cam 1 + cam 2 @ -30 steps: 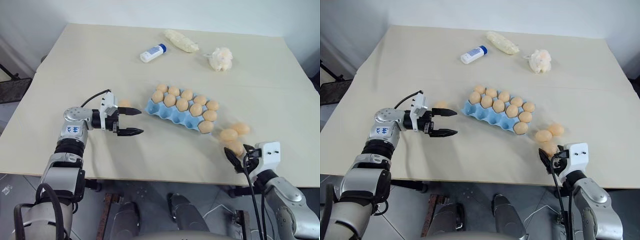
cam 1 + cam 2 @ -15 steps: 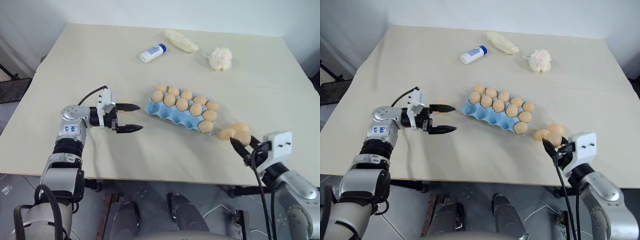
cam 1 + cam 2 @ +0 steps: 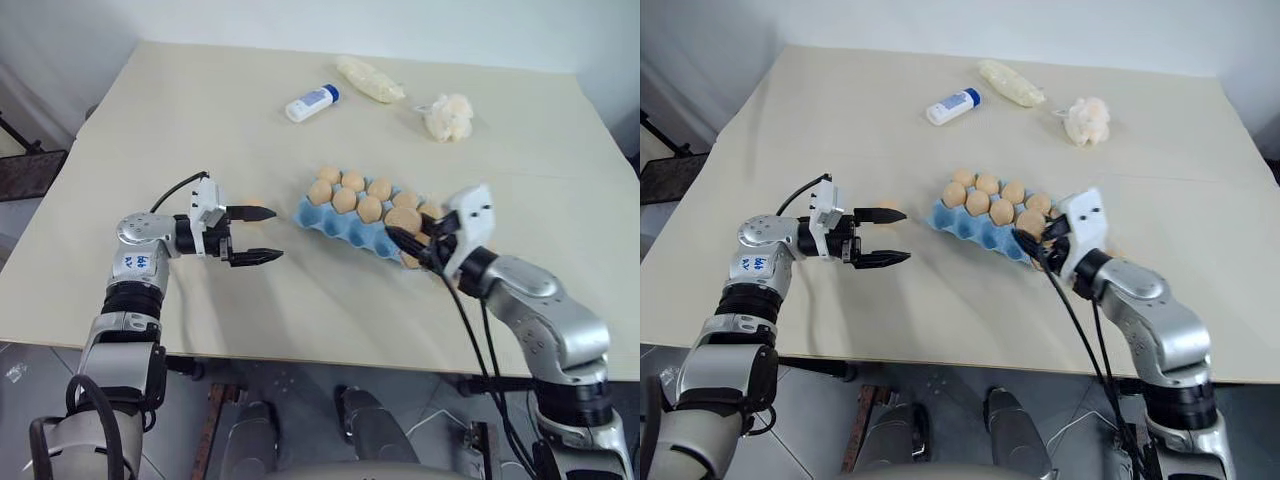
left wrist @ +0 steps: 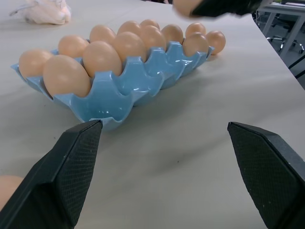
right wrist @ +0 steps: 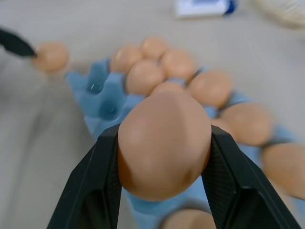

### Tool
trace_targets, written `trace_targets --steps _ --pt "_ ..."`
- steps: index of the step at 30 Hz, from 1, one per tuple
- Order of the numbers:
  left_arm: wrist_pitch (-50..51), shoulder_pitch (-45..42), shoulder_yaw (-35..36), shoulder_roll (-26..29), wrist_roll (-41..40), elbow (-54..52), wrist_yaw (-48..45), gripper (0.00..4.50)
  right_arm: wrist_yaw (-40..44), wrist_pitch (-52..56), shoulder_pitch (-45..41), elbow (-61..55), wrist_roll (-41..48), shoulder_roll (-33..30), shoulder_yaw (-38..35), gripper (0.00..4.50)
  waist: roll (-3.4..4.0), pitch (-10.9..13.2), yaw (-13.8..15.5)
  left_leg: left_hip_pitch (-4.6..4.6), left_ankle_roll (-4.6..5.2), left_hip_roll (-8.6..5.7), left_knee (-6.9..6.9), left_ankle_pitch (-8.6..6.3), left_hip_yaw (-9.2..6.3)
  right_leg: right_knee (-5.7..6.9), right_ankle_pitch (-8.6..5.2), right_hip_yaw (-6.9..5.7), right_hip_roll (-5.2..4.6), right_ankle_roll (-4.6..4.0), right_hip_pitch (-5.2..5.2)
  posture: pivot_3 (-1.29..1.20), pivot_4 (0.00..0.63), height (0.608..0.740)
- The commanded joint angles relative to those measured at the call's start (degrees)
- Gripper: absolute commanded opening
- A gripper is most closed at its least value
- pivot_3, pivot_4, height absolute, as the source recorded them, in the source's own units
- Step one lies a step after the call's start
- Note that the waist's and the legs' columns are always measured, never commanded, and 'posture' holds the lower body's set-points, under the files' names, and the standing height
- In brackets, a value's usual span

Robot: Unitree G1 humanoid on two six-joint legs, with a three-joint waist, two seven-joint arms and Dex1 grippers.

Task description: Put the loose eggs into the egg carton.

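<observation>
Partly hiding the egg carton (image 3: pixel 335 222), right fingers (image 5: pixel 97 191) grip an egg (image 5: pixel 164 143); left fingers (image 4: pixel 71 167) spread

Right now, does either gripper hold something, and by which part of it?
The right gripper holds an egg by its two opposite sides. The left gripper is open and holds nothing.

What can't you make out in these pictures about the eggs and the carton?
- Loose eggs right of the egg carton: head views, hidden by the right pincer and its arm.
- Count of empty cups: right wrist view, blurred and blocked by the held egg.
- Egg by the left pincer: left wrist view, cut off by the edge.
</observation>
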Motion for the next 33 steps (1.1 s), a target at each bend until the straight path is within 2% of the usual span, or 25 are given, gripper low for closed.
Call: trace_targets --steps 1,12,20,27,33 --pt "-0.53 0.17 1.88 -0.25 -2.29 -2.68 1.16 4.50 1.80 -3.24 -2.74 3.19 -2.93 0.33 1.89 1.88 0.00 0.00 0.02 -0.05 0.00 0.00 0.02 0.00 0.01 0.06 0.00 0.00 0.00 0.01 -0.06 0.00 0.150 0.740" --pt "0.05 2.27 3.27 0.43 -4.00 -5.67 2.26 4.50 3.92 -2.72 -1.94 2.62 -4.81 0.51 3.37 1.88 0.00 0.00 -0.44 0.13 -0.08 0.00 0.24 0.16 0.06 0.75 -0.01 0.08 0.06 0.00 -0.14 0.00 0.150 0.740" --pt "0.16 2.35 3.85 0.94 -4.25 -5.54 2.31 4.50 5.10 -2.63 -3.11 1.01 -5.07 0.71 3.72 4.48 0.00 0.00 -0.45 0.24 -0.07 -0.02 0.23 0.24 0.06 0.90 -0.02 0.10 0.06 -0.02 -0.13 0.00 0.150 0.740" --pt "0.50 3.83 4.17 1.94 -4.85 -6.67 0.75 4.50 5.53 -1.72 -2.48 -1.88 -3.61 -1.34 0.30 4.48 0.00 0.00 -0.45 0.23 -0.07 -0.02 0.19 0.24 0.06 0.87 -0.03 0.09 0.06 -0.03 -0.14 0.00 0.150 0.740" --pt "0.51 5.95 4.75 4.64 -5.24 -7.12 -0.61 4.50 8.02 1.64 3.63 -9.06 1.72 -6.97 -8.82 4.48 0.00 0.00 -0.30 0.22 -0.07 -0.01 0.10 0.23 0.02 0.80 -0.06 0.06 0.04 -0.09 -0.13 0.00 0.150 0.740"
